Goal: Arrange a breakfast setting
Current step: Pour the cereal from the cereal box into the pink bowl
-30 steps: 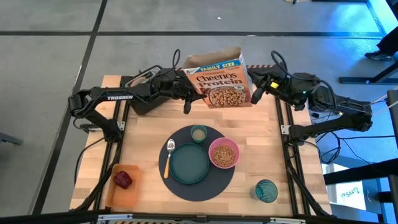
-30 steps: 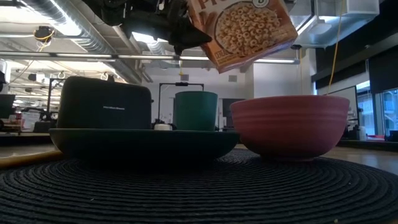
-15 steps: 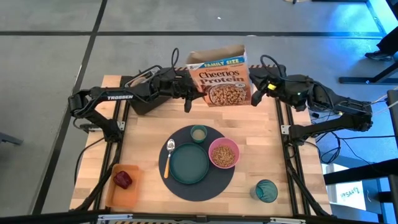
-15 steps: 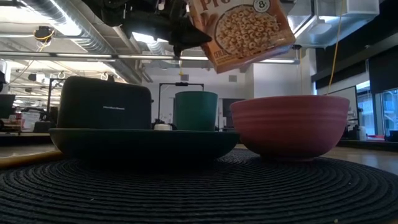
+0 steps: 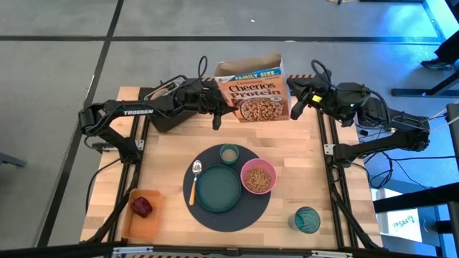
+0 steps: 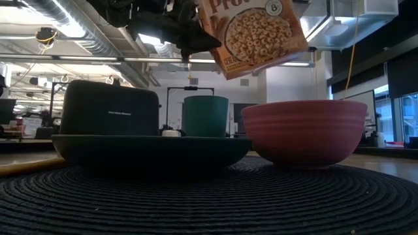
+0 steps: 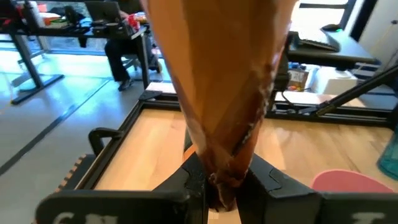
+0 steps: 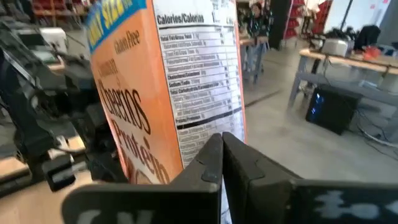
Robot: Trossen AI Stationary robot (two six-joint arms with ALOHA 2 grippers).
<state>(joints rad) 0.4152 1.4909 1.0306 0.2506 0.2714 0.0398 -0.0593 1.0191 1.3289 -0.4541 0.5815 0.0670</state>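
Observation:
An orange cereal box (image 5: 252,91), its top open, hangs over the table's far edge; it also shows in the low view (image 6: 251,29). My left gripper (image 5: 217,113) is shut on its left side. My right gripper (image 5: 293,107) is shut at its right side. Below lie the round dark mat (image 5: 231,215) with the teal plate (image 5: 219,188), the pink bowl (image 5: 258,177) holding cereal, the small green cup (image 5: 229,153) and the orange-handled spoon (image 5: 193,183). The teal tumbler (image 5: 307,219) stands near right. The red apple (image 5: 141,206) lies on the orange tray. The bagel is out of view. My left gripper pinches the box's left side near its lower corner (image 7: 225,163) between its two fingers (image 7: 191,186), coming level from the table's left. The box wall narrows to a wedge there. The box is lifted clear, tilted, printed face up and toward the near edge. My right gripper stands with shut fingertips (image 8: 214,158) at the box's nutrition side panel (image 8: 202,99), from the table's right. I cannot tell whether they touch it.
The black toaster (image 5: 166,115) stands at the far left under my left arm, and shows in the low view (image 6: 109,108). The flat orange tray (image 5: 140,222) lies at the near left corner. Bare wood lies between the mat and the far edge.
The cereal box has turned a little toward upright with its top shifted slightly toward the table's right, still held clear over the far edge. Both grippers have kept their places at its sides.

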